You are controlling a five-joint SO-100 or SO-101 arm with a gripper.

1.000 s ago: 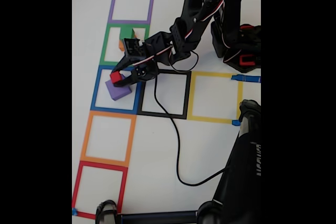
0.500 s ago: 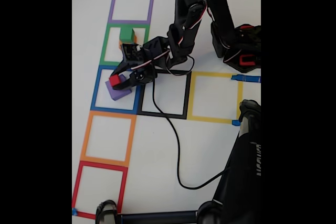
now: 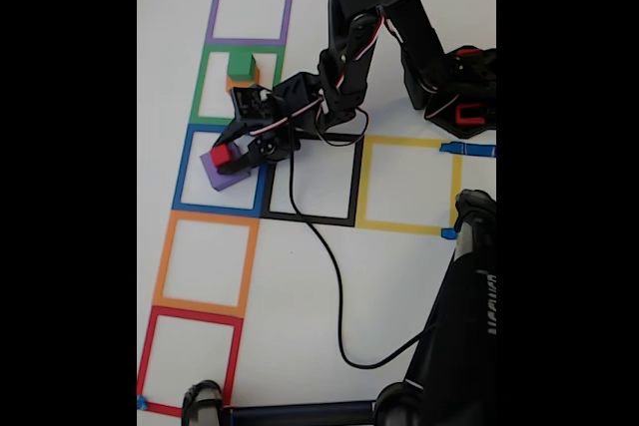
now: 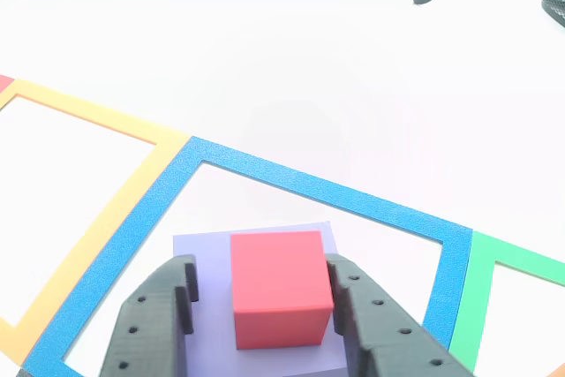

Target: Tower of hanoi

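Around the purple cube (image 3: 226, 172) you have bare bench (image 3: 300, 266) below it; above it, the green cube (image 3: 240, 63) on the orange cube (image 3: 247, 78) blocks you, and a black cable (image 3: 329, 256) crosses the lower right.

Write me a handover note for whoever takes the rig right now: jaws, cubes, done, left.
Gripper: jaws straddle the red cube. One finger touches its side and a gap shows at the other, so it is not clamped; treat it as open.
Cubes: red sits on top of the purple cube, inside the blue tape square. The green cube sits on the orange cube in the green tape square next to it.
Done: two stacks of two stand in adjacent squares.
Left: probably back the jaws off red, then carry on with the moves until all four cubes form one tower.
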